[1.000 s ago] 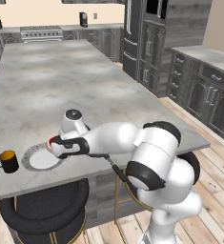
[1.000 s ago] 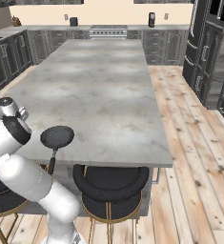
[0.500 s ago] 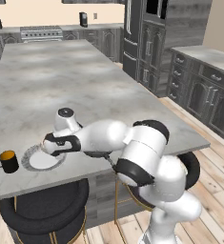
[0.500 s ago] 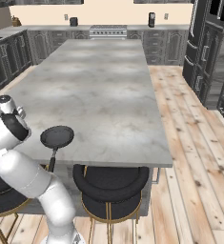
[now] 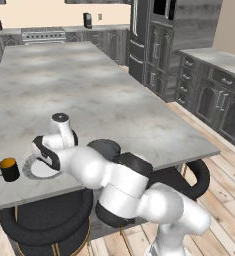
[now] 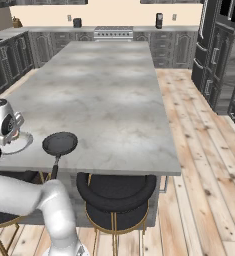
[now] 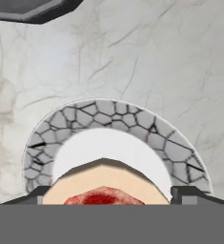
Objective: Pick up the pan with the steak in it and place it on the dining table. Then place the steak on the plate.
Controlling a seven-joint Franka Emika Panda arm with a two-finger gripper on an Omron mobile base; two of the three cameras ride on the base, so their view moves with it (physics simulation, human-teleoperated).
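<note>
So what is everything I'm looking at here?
Dining table: one, grey-white marble, centre of room.
Pan: one, black, at the table's near edge, handle overhanging.
Plate: one, white with grey rim, beside the pan.
Steak: one, red with pale fat, between the claw tips over the plate.
Mug: one, black, orange inside, left of the plate.
Stools: black, under the table's near edge.
Claw: one, dark tips, spread wide around the steak.

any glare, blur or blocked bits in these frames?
Left base view: flat even light, no glare; the arm hides part of the plate. Right base view: soft, the pan casts little shadow. Hand view: sharp, the steak cut off at the bottom, no shadow behind it.
</note>
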